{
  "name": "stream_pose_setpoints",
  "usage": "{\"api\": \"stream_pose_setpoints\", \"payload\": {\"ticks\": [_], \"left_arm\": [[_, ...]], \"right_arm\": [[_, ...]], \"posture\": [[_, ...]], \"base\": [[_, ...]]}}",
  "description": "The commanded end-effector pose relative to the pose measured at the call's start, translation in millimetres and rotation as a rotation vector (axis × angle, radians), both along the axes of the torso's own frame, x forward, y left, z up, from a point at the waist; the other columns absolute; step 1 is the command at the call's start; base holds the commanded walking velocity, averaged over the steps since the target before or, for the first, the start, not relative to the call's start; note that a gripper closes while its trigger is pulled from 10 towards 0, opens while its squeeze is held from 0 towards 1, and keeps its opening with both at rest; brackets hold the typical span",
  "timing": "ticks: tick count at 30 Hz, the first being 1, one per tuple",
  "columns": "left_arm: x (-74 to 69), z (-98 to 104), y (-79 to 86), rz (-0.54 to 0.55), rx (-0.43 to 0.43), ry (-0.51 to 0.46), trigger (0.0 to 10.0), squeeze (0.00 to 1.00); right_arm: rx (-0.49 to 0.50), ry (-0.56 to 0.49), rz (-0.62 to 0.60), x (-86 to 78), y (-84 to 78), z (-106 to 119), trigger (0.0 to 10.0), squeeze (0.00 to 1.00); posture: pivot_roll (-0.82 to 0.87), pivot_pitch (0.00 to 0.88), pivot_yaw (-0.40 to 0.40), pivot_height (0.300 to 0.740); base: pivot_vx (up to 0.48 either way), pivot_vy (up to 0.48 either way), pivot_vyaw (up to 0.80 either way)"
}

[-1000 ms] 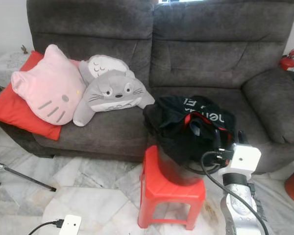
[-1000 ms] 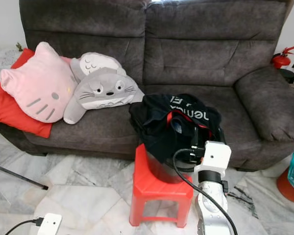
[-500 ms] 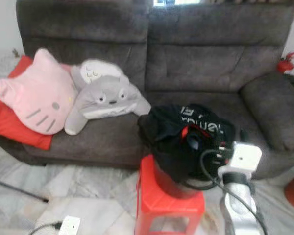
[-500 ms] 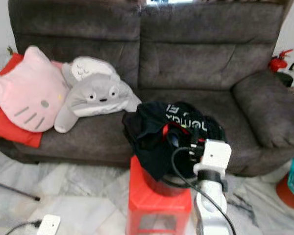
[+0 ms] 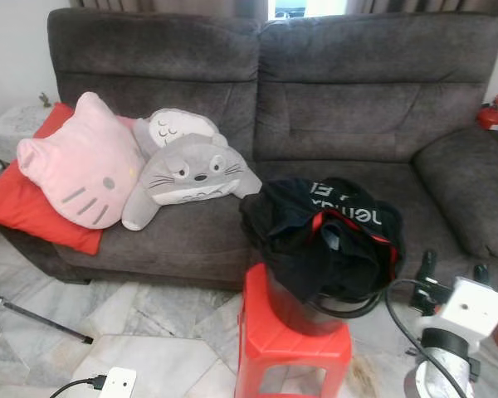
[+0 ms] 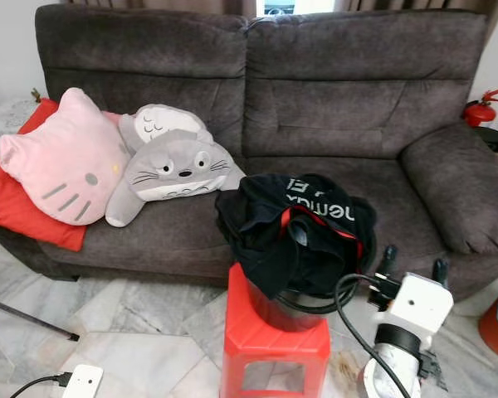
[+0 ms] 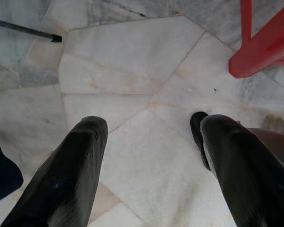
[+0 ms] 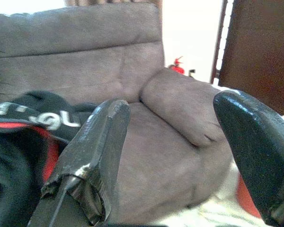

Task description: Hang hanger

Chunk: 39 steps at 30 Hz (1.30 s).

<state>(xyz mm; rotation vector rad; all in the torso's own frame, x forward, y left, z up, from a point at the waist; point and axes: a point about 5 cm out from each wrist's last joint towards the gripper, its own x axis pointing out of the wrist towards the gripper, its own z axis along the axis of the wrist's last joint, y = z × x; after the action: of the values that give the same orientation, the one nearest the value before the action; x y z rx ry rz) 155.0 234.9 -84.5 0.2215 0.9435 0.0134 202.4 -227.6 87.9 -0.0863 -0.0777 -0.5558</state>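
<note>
Right eye view: right tool (image 6: 411,267) spread wide beside black garment (image 6: 295,232); hanger possibly buried.

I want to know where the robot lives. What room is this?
It looks like a living room in a home. There is a big grey sofa with cartoon plush cushions on it, a marble floor, and a red plastic stool holding a bucket of black clothes.

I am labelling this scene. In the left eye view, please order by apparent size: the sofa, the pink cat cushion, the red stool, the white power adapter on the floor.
1. sofa, by far the largest
2. pink cat cushion
3. red stool, roughly like the cushion; it is nearer and cut off by the frame, so this ranking is unsure
4. white power adapter, the smallest
</note>
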Motion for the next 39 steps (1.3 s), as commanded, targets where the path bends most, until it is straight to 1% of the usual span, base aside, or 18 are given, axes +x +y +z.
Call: {"api": "stream_pose_setpoints", "payload": {"ticks": [1,5,7,9,10,13,14,18,20,23,25,26,27,28,31,33,39], "left_arm": [[-1.2,-1,-0.1,-0.007,0.01,0.017,10.0,0.0],[-0.3,-1,-1.2,-0.01,0.007,0.015,10.0,0.0],[-0.4,-1,-1.8,-0.01,0.004,0.017,10.0,0.0],[-1.0,-2,-2.9,-0.011,0.001,0.022,10.0,0.0],[-1.0,-2,-2.9,-0.011,0.001,0.022,10.0,0.0],[-2.2,-3,-4.5,-0.011,-0.001,0.026,10.0,0.0],[-2.2,-3,-4.5,-0.011,-0.001,0.026,10.0,0.0],[-2.7,-3,-5.4,-0.01,0.0,0.027,10.0,0.0],[-2.4,-3,-5.9,-0.009,0.001,0.026,10.0,0.0],[-1.9,-3,-6.2,-0.006,0.001,0.022,10.0,0.0],[-1.3,-3,-6.6,-0.003,0.0,0.019,10.0,0.0],[-1.0,-3,-6.6,-0.001,0.0,0.018,10.0,0.0],[-1.0,-3,-6.6,-0.001,0.0,0.018,10.0,0.0],[-1.1,-3,-6.6,-0.001,0.0,0.019,10.0,0.0],[-1.4,-3,-6.4,-0.001,-0.001,0.019,10.0,0.0],[-1.7,-3,-6.2,-0.002,-0.003,0.019,10.0,0.0],[-1.7,-2,-5.0,-0.002,-0.003,0.017,10.0,0.0]], "right_arm": [[0.02,-0.005,-0.021,-1.5,-2.2,3,10.0,0.0],[0.069,0.006,-0.078,-4.2,-9.0,-1,10.0,0.0],[0.081,0.019,-0.084,-3.8,-10.9,-4,10.0,0.0],[0.099,0.045,-0.039,3.6,-10.9,-8,10.0,0.0],[0.099,0.045,-0.039,3.6,-10.9,-8,10.0,0.0],[0.113,0.061,0.044,18.7,-6.3,-9,10.0,0.0],[0.113,0.061,0.044,18.7,-6.3,-9,10.0,0.0],[0.106,0.13,0.145,30.7,2.1,-18,10.0,0.0],[0.115,0.152,0.177,35.4,5.3,-21,10.0,0.0],[0.126,0.15,0.192,37.9,7.0,-21,10.0,0.0],[0.114,0.149,0.218,38.0,10.3,-19,10.0,0.0],[0.093,0.17,0.248,36.8,12.9,-23,10.0,0.0],[0.093,0.17,0.248,36.8,12.9,-23,10.0,0.0],[0.073,0.185,0.269,35.9,14.3,-25,10.0,0.0],[0.071,0.171,0.29,35.4,16.9,-24,10.0,0.0],[0.062,0.134,0.324,36.1,21.9,-18,10.0,0.0],[0.06,0.075,0.36,38.9,27.0,-10,10.0,0.0]], "posture": [[-0.18,0.0,0.024,0.74],[-0.18,0.0,0.024,0.74],[-0.17,0.0,0.022,0.74],[-0.18,0.0,0.023,0.74],[-0.18,0.0,0.023,0.74],[-0.17,0.0,0.02,0.74],[-0.17,0.0,0.02,0.74],[-0.18,0.0,0.02,0.74],[-0.17,0.0,0.018,0.74],[-0.17,0.0,0.016,0.74],[-0.17,0.0,0.015,0.74],[-0.17,0.0,0.016,0.74],[-0.17,0.0,0.016,0.74],[-0.17,0.0,0.017,0.74],[-0.17,0.0,0.019,0.74],[-0.18,0.0,0.02,0.74],[-0.17,0.0,0.016,0.74]], "base": [[0.0,0.0,0.0],[0.0,0.0,0.0],[0.0,0.0,0.0],[0.0,0.0,0.0],[0.0,0.0,0.0],[0.0,0.0,0.0],[0.0,0.0,0.0],[0.0,0.0,0.0],[0.0,0.0,0.0],[0.0,0.0,0.0],[0.0,0.0,0.0],[0.0,0.0,0.0],[0.0,0.0,0.0],[0.0,0.0,0.0],[0.0,0.0,0.0],[0.0,0.0,0.0],[0.0,0.0,0.0]]}}
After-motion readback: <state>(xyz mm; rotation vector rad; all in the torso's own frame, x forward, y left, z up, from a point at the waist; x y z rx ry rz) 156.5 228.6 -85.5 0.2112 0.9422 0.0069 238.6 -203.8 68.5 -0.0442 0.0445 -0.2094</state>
